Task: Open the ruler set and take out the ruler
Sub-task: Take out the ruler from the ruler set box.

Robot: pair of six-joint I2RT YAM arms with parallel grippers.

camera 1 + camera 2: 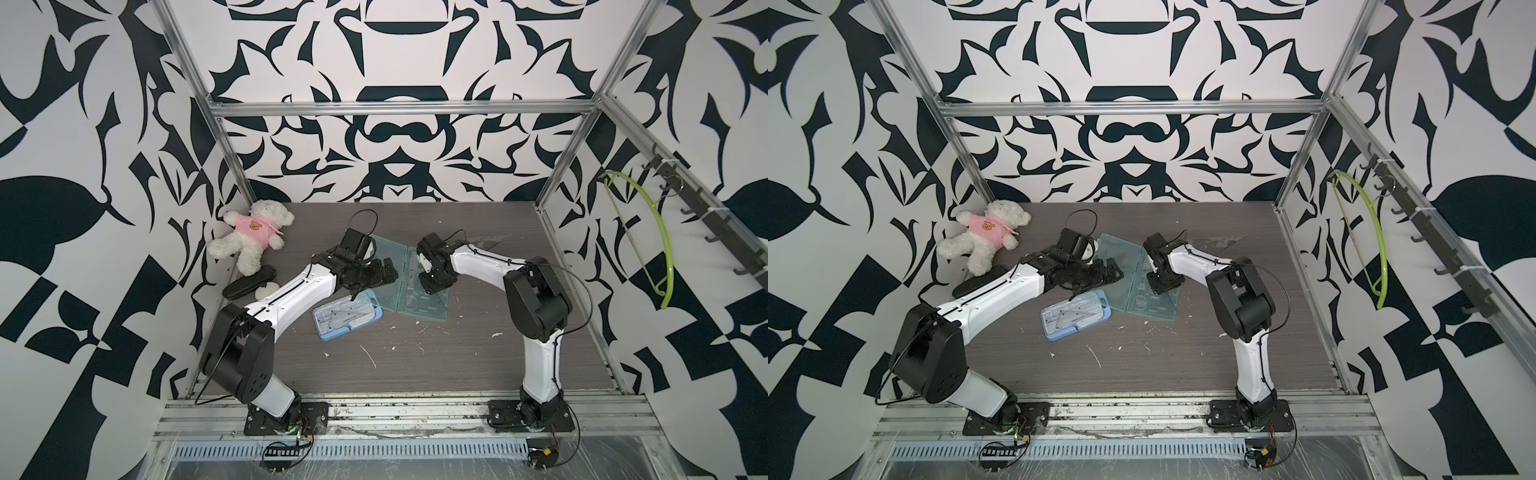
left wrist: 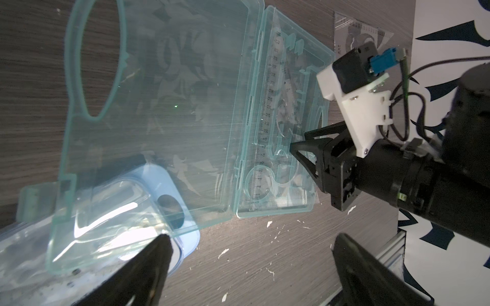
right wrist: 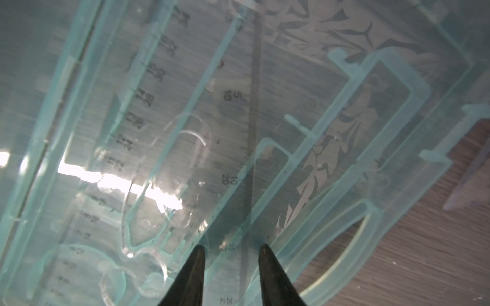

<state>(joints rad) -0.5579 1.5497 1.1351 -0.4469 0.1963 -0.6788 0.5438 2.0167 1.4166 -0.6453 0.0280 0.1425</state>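
The teal see-through ruler set lies open flat mid-table, lid beside base tray. A clear straight ruler lies in the tray along the hinge side, with other clear pieces beside it. My right gripper points down into the tray, jaws partly open, tips touching down either side of a strip of clear ruler. My left gripper hovers wide open and holds nothing, by the lid's near corner.
A blue case with a clear top lies under the lid's near corner. A clear triangle ruler lies at the back right. A teddy bear, black pouch and white disc sit at the left. White flecks dot the front of the table.
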